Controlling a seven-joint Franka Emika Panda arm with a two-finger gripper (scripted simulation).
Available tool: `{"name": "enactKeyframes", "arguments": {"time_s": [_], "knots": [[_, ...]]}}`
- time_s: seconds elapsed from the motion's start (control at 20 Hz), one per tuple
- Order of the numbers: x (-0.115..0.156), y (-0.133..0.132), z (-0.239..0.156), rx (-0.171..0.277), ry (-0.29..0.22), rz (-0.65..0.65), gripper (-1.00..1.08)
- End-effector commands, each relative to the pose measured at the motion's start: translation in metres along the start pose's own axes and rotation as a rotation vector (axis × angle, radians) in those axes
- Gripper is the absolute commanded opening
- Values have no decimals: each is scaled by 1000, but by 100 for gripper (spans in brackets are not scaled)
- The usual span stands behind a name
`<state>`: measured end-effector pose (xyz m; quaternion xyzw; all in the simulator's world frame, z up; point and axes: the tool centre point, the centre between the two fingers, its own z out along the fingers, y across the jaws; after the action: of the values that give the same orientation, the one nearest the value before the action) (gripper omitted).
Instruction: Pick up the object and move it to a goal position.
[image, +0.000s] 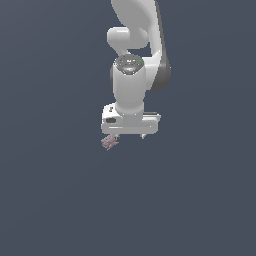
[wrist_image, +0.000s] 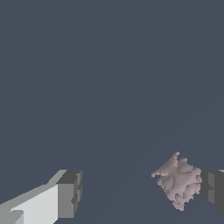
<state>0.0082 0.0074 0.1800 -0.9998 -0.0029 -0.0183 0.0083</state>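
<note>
A: Pincer state?

B: Spread wide, holding nothing. Wrist view shows both fingertips far apart with a gap between.

A: And the object?

B: Inside that gap but off-centre, right against one fingertip, well clear of the other. In the exterior view it sits low on the exterior view's left of the pincer, object on the dark surface.

A: So?

B: Probably shift toward the object's side before closing. No clear long axis; lumpy.

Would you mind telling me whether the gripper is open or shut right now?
Open. In the wrist view the gripper shows a wide gap between its fingers, with the object beside one pad.
</note>
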Motion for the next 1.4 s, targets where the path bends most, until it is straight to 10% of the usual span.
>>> {"name": "enactKeyframes", "arguments": {"time_s": [0.0, 1.35], "knots": [[0, 0, 0, 0, 0, 0, 100], [-7, 44, 6, -22, 29, 210, 100]]}}
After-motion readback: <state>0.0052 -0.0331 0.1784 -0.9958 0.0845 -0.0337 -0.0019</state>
